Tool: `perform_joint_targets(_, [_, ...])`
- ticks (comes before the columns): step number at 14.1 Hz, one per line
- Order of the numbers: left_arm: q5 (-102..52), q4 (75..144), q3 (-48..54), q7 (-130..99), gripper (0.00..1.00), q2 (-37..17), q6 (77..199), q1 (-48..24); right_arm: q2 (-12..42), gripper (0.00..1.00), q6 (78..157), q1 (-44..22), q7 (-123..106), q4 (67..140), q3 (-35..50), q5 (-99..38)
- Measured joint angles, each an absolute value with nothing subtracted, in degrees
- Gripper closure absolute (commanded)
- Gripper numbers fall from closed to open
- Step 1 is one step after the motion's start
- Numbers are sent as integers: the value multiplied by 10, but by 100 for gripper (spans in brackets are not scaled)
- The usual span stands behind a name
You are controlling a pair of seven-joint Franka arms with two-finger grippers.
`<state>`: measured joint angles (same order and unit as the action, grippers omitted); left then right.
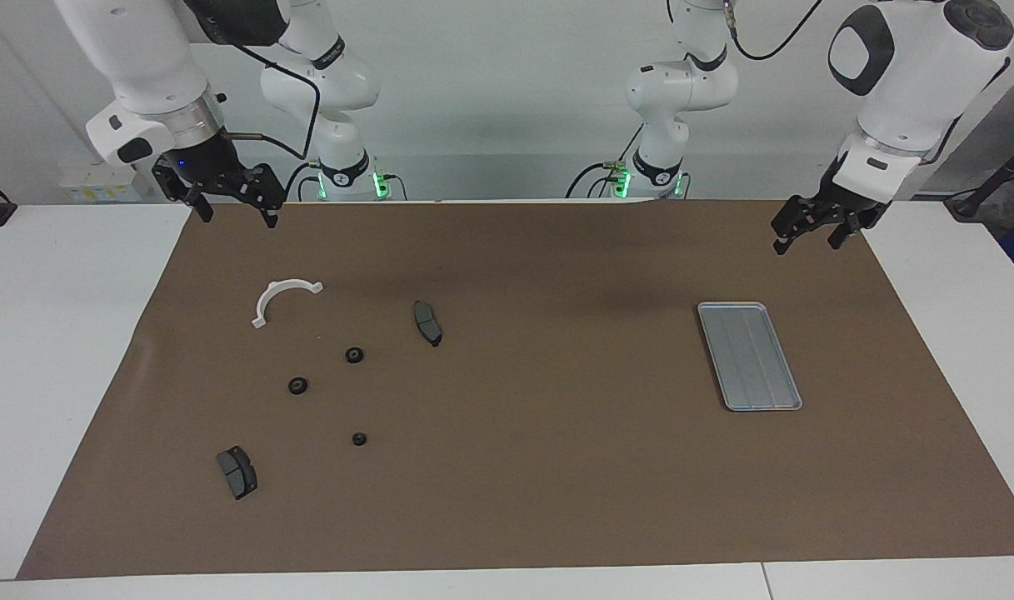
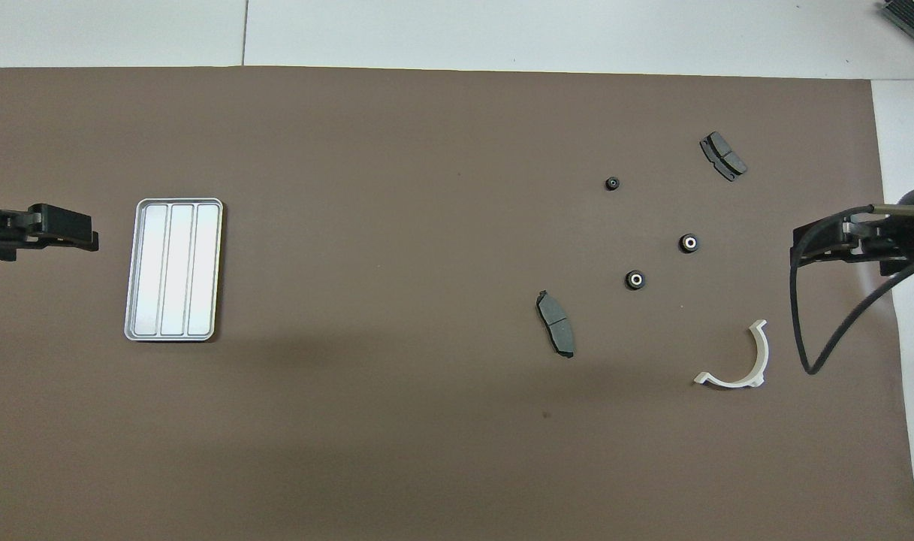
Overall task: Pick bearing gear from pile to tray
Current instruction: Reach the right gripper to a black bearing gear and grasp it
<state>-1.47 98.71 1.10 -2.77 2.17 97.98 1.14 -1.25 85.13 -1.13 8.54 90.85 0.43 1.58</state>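
1. While both arms wait raised at the robots' edge of the brown mat (image 1: pixel 556 467), no gear has been picked yet; the job stands at its start, as I judge it.
2. Right tool (image 1: pixel 233 208) hangs with fingers apart and empty over the mat's edge at its own end of the desk (image 1: pixel 57 333).
3. Left tool (image 1: pixel 811 233) hangs likewise apart and empty, over the mat edge near the tray (image 1: pixel 750 357).
4. Three black gears (image 1: pixel 354 355) lie loose among a white bracket (image 1: pixel 283 298) and two grey pads (image 1: pixel 427 322), below the right tool and farther from the robots.
5. Next move, I judge: the right tool descends onto one gear, avoiding the bracket.
6. Nothing lies in the tray, well apart from the pile.
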Motion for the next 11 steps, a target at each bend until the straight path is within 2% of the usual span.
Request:
perform_joint_targets(8, [-15, 987, 11, -28, 0, 22, 980, 11, -12, 0, 848, -11, 85, 911, 4, 16])
perform_joint_targets(11, [-15, 987, 11, -28, 0, 22, 980, 11, -13, 0, 886, -11, 85, 921, 4, 16])
